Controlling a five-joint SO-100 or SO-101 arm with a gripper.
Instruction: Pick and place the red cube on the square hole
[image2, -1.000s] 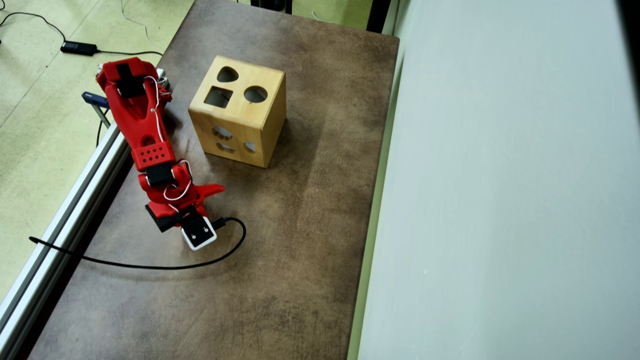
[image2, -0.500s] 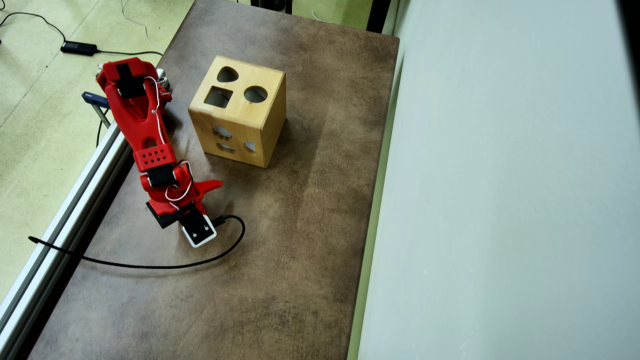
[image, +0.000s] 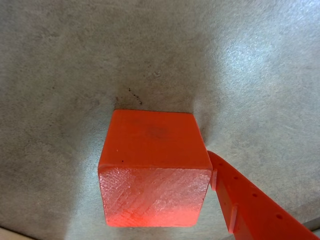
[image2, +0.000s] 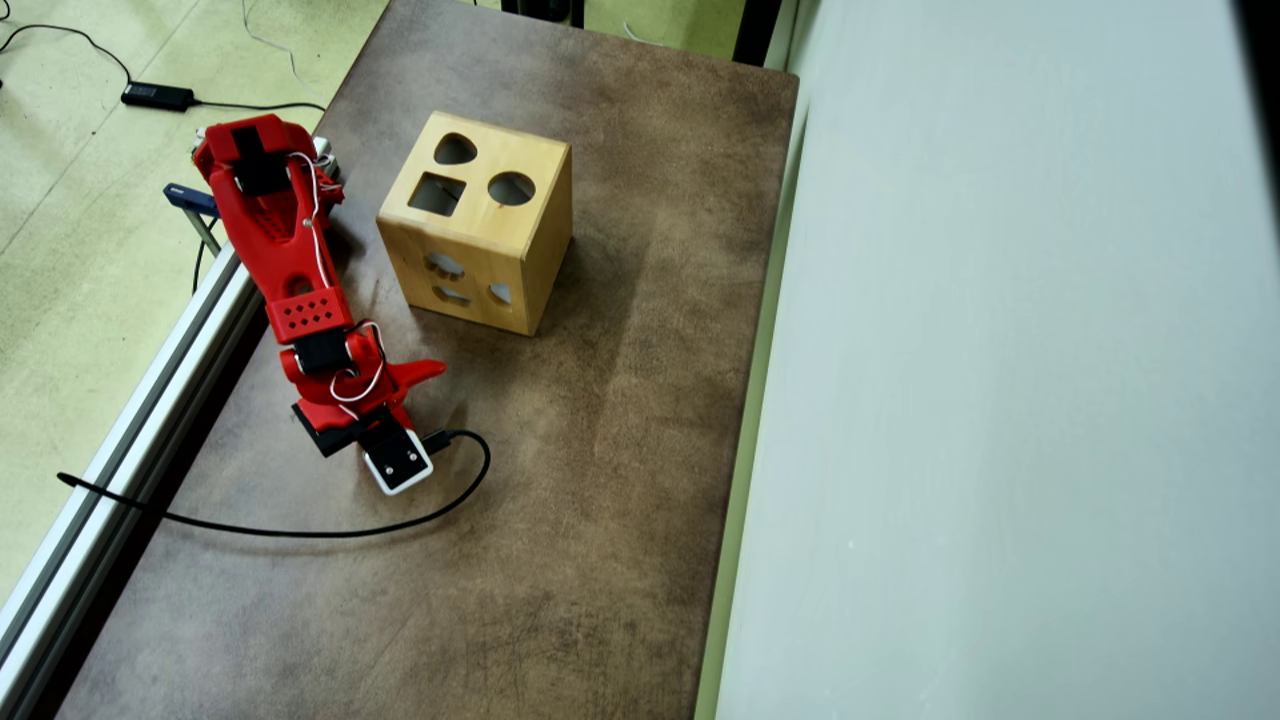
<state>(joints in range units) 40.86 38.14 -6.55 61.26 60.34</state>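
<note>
Brown, mottled tabletop (image2: 600, 480) fills the overhead view, with pale green floor at its left. Near the left edge the red arm (image2: 285, 240) bends down over the surface, its gripper (image2: 400, 395) low above the table. From the wrist view, the red cube (image: 155, 167) rests on the grey-brown surface, one red finger (image: 250, 205) touching its right side; whether the jaws pinch it I cannot tell. Farther off and well apart stands the wooden box (image2: 480, 225), with the square hole (image2: 437, 194) on its top face beside a round cutout (image2: 511, 188).
</note>
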